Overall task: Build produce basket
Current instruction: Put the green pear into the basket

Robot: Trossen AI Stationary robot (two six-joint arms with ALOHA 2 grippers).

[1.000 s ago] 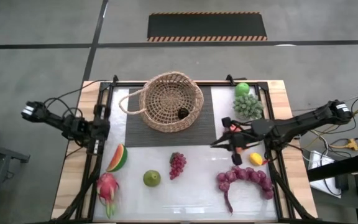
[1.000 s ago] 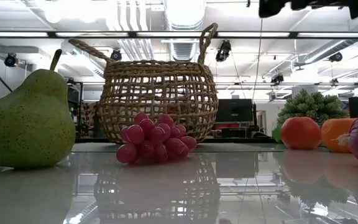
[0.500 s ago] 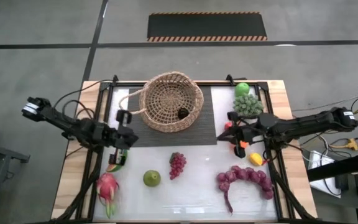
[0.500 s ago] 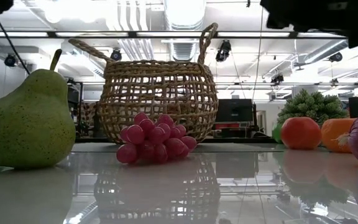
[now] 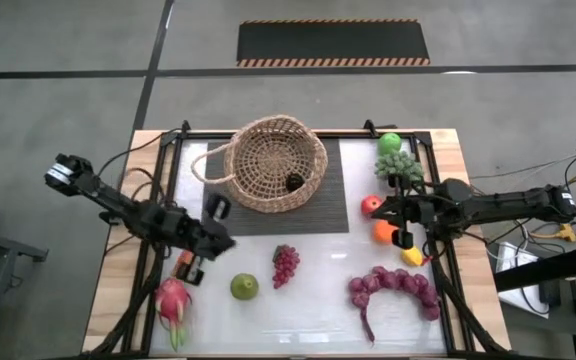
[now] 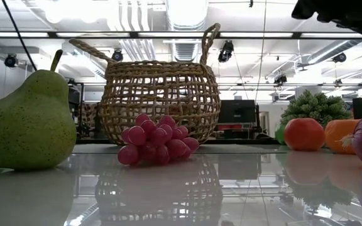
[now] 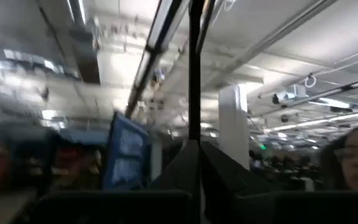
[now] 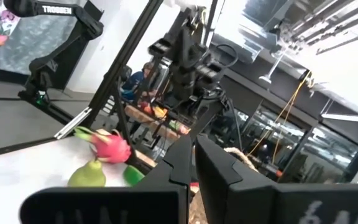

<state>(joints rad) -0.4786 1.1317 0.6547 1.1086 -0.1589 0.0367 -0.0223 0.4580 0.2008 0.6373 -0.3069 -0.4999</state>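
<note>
The wicker basket stands on a dark mat at the far middle of the table, with a dark round fruit inside it. On the white surface lie a small grape bunch, a green pear, a dragon fruit, a large purple bunch, a lemon, an orange and a red apple. A green apple sits by the leafy clump. My left gripper, shut, hovers over the watermelon slice, hiding most of it. My right gripper, shut, hangs beside the orange and apple.
The spiky leafy clump sits at the far right, just beyond my right gripper. A dark frame borders the table on all sides. In the low view the pear looms large at the near left, and the basket stands behind the grapes.
My left arm has swung from the table's left edge toward the middle and near side, and now covers the watermelon slice. My right gripper has drawn back toward the right edge, uncovering the red apple and the orange. No fruit has moved.
</note>
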